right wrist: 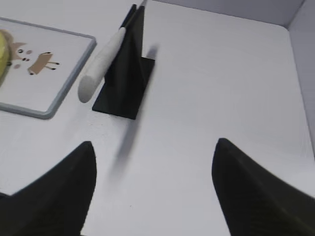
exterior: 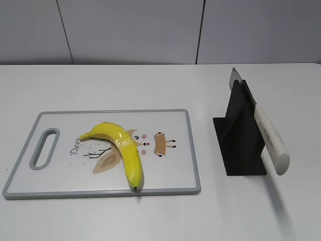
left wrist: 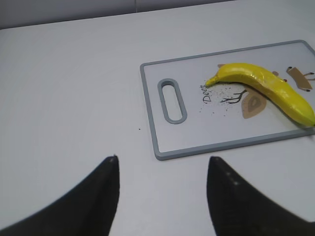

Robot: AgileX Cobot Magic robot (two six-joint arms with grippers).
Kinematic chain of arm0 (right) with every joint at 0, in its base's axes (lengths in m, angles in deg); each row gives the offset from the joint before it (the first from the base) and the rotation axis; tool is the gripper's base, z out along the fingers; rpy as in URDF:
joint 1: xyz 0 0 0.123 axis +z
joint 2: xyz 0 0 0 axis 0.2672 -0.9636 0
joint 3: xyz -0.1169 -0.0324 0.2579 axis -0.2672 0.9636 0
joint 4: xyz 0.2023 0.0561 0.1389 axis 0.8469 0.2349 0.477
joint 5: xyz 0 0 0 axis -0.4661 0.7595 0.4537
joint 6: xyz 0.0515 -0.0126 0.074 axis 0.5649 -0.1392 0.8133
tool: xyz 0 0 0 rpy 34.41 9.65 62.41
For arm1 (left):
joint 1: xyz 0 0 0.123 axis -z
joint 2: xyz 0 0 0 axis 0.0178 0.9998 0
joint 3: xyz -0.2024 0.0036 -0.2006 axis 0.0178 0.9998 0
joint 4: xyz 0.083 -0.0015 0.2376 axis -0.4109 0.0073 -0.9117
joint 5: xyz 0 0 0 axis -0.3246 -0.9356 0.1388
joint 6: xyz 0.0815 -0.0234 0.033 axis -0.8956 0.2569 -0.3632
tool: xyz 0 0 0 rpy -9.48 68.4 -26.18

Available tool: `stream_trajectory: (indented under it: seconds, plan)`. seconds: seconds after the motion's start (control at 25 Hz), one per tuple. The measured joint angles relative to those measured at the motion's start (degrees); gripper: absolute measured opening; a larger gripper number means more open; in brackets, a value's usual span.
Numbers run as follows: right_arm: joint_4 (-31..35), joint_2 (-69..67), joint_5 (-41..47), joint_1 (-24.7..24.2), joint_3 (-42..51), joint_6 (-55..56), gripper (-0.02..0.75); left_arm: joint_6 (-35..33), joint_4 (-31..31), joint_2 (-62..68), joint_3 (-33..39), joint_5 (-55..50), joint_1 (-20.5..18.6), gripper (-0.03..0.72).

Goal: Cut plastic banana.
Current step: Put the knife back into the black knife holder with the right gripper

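Note:
The plastic banana (exterior: 123,150) is glossy yellow and curved. It lies whole on the white cutting board (exterior: 60,175), stem to the left, dark tip at the front edge. It also shows in the left wrist view (left wrist: 268,87) and as a sliver in the right wrist view (right wrist: 2,51). A knife with a white handle (exterior: 271,139) rests slanted in a black stand (exterior: 239,135). My left gripper (left wrist: 162,160) is open and empty, short of the board's handle end. My right gripper (right wrist: 155,145) is open and empty, short of the stand (right wrist: 125,73). Neither gripper shows in the exterior view.
The board (left wrist: 197,142) has a grey rim and a slot handle (left wrist: 172,100) at its left end, with a cartoon deer print. The knife handle (right wrist: 101,61) juts out from the stand toward the front. The table is white, with a grey wall behind.

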Motion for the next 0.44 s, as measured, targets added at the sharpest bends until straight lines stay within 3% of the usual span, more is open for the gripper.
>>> stream_trajectory:
  seconds: [0.44]
  plan:
    - [0.14,0.00,0.00,-1.71,0.00,0.05,0.519,0.00,0.00,0.00,0.00,0.00,0.00,0.539]
